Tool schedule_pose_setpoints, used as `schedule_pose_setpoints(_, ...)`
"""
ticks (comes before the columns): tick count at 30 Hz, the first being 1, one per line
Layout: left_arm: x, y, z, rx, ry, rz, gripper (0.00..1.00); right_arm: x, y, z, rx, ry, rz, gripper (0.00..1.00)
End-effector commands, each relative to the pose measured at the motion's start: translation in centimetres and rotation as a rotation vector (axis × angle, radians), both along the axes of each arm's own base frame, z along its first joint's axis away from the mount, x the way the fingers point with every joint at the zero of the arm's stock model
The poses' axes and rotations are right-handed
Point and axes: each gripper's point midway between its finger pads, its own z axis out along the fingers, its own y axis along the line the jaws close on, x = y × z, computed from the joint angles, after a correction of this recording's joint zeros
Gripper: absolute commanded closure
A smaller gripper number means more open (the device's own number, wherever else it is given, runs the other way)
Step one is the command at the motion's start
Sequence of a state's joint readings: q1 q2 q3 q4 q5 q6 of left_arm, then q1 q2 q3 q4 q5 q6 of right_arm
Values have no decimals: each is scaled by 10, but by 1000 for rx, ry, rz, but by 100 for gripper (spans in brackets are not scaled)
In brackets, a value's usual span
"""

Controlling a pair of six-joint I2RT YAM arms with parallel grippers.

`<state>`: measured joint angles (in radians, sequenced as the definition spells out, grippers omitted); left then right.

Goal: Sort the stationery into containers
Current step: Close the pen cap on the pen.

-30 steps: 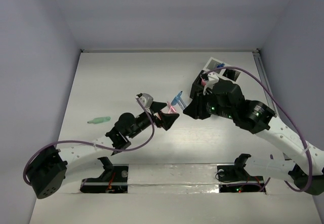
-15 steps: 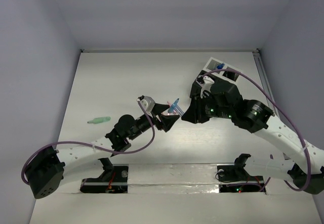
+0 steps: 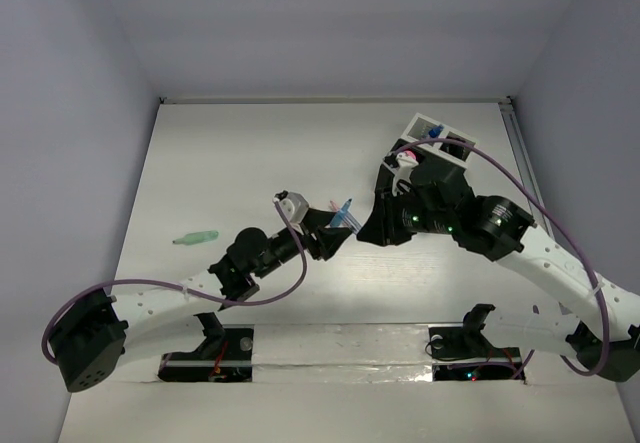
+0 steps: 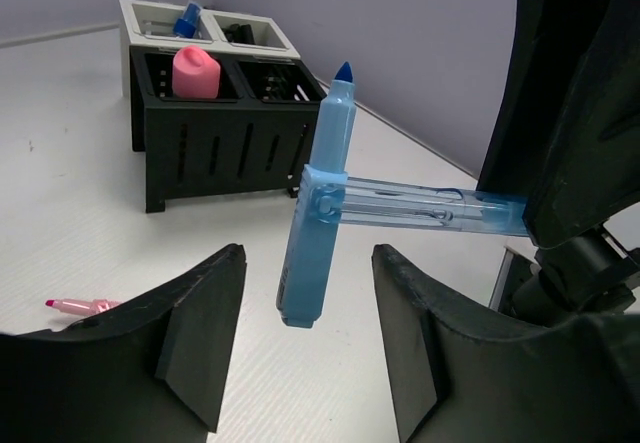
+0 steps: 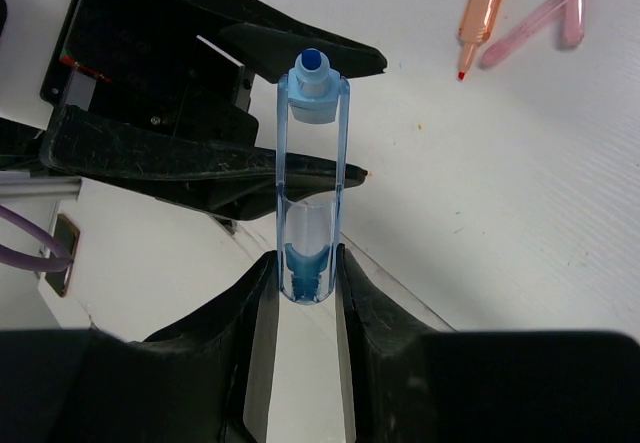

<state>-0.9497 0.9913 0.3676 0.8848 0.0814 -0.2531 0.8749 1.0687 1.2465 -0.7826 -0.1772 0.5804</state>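
Light-blue plastic marker (image 4: 318, 203) is in the air mid-table, not in a container. It sits crosswise on the far end of a clear blue plastic tube (image 4: 420, 206), the two forming a T.

Right gripper (image 5: 305, 263) is clenched on the tube's near end, and the tube runs straight out from its fingers toward the left arm.

Left gripper (image 4: 308, 253) is closing, jaws half open. In the left wrist view the marker stands upright, dark tip up. Its lower end hangs in the gap between the two fingers, touching neither.

Key relation: the marker's long axis is about square to the tube and runs up out of the left jaw gap. Closing the left jaws should catch the lower barrel across its width. I read this as a handover, or a pull-apart of marker from tube. Can't tell how the two are joined. Risk: the grip lands on the very end of the barrel and the marker pivots.

Black slotted plastic box (image 4: 215, 153) sits beyond, on the white table (image 4: 80, 213), with a pink round-topped piece (image 4: 192, 73) in one compartment. White square box (image 4: 130, 8) is just behind it, touching, with a small blue-capped bottle (image 4: 187, 18) inside. Both are on the right arm's side, so the right arm is nearer for the drop.

Loose on the table: pink pen (image 4: 75, 306), orange pen (image 5: 485, 3), green marker (image 3: 195, 236) well off to the left.
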Motion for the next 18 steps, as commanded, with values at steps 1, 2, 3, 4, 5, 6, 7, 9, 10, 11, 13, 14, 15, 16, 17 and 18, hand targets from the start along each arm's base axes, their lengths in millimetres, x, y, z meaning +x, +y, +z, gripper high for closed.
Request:
schedule_pose_setpoints(1, -7, -3, 21, -36, -59, -34, 52, -2, -3, 1, -7, 10, -1, 88)
schedule_pose_setpoints(2, -7, -3, 20, -29, -56, -35, 53, -1, -4, 1, -12, 7, -2, 88)
schedule_pose_setpoints(3, -7, -4, 19, -25, -55, -37, 54, 1, -6, 4, -16, -3, -10, 88)
schedule_pose_setpoints(4, -11, -6, 18, -20, -56, -50, 57, 0, -7, 5, -23, -5, -13, 88)
schedule_pose_setpoints(5, -11, -6, 16, -11, -51, -50, 58, 1, -8, 7, -26, -10, -15, 88)
schedule_pose_setpoints(6, -11, -5, 16, -8, -53, -49, 59, 2, -10, 8, -29, -19, -20, 88)
schedule_pose_setpoints(7, -14, -7, 16, -7, -52, -60, 61, 3, -11, 11, -31, -23, -25, 88)
schedule_pose_setpoints(9, -13, -6, 14, 8, -50, -55, 78, 2, -11, 13, -31, -26, -23, 88)
schedule_pose_setpoints(10, -12, -5, 14, 9, -48, -47, 100, 2, -11, 14, -32, -26, -21, 89)
schedule_pose_setpoints(11, -13, -5, 11, 15, -41, -40, 100, 2, -11, 14, -33, -25, -21, 88)
schedule_pose_setpoints(13, -13, -3, 14, 5, -45, -34, 100, 1, -11, 13, -38, -19, -14, 89)
schedule_pose_setpoints(14, -12, -2, 15, 0, -45, -26, 100, 1, -10, 13, -38, -19, -14, 88)
schedule_pose_setpoints(15, -12, -1, 17, -6, -47, -25, 100, 4, -12, 12, -40, -19, -22, 89)
schedule_pose_setpoints(16, -13, -1, 19, -13, -50, -25, 100, 4, -11, 13, -36, -20, -20, 89)
schedule_pose_setpoints(17, -13, 0, 21, -17, -53, -25, 100, 4, -10, 14, -34, -20, -18, 89)
schedule_pose_setpoints(18, -13, 0, 22, -20, -54, -25, 100, 4, -10, 14, -34, -21, -16, 89)
